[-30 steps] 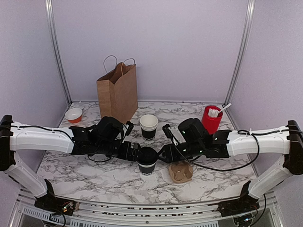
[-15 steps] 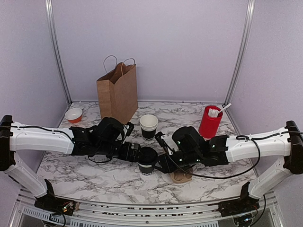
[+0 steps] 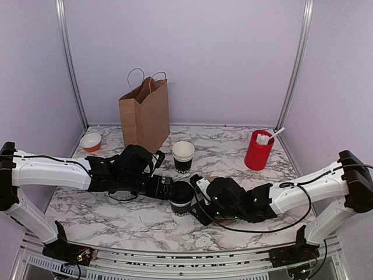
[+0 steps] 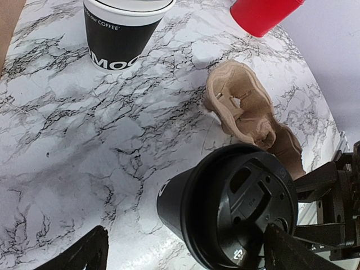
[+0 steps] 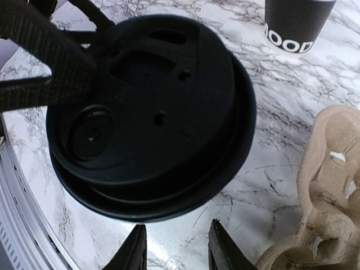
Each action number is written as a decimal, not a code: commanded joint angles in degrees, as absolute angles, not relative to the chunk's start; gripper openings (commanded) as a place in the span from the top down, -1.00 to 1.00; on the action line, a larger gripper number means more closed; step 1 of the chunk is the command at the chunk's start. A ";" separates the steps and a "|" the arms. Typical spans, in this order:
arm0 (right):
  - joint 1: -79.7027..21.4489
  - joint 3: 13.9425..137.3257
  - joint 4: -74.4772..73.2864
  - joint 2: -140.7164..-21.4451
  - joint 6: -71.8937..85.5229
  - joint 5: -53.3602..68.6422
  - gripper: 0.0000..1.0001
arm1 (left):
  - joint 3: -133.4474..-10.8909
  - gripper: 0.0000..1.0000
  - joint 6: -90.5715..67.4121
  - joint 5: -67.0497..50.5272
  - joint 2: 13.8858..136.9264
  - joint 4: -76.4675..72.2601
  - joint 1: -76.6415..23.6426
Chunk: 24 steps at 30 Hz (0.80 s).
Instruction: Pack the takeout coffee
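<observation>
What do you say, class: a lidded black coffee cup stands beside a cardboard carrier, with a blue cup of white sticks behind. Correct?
The cup of white sticks is red, not blue, as the top external view shows; the lidded black coffee cup stands beside the cardboard carrier.

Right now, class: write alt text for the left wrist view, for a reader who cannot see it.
A lidded black coffee cup sits on a marble table between the left arm's open jaws. Beyond it are a cardboard cup carrier, a lidless black cup and a red cup.
</observation>
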<state>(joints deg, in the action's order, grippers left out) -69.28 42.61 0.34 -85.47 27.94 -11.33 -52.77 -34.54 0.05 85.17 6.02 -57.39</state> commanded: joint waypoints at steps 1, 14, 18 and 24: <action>-70.25 42.60 8.27 -87.26 26.01 -17.04 0.29 | -53.52 -0.93 -34.85 0.38 85.09 7.90 -57.56; -69.06 44.16 13.58 -93.34 26.06 -22.94 0.26 | -53.17 -0.93 -35.80 0.64 84.21 8.58 -57.65; -67.08 44.54 14.12 -93.84 26.81 -21.09 0.26 | -53.14 -0.93 -36.19 0.84 83.95 8.71 -57.66; -64.68 46.42 13.61 -94.57 26.71 -17.32 0.25 | -53.17 -0.93 -36.89 2.10 83.48 8.80 -57.66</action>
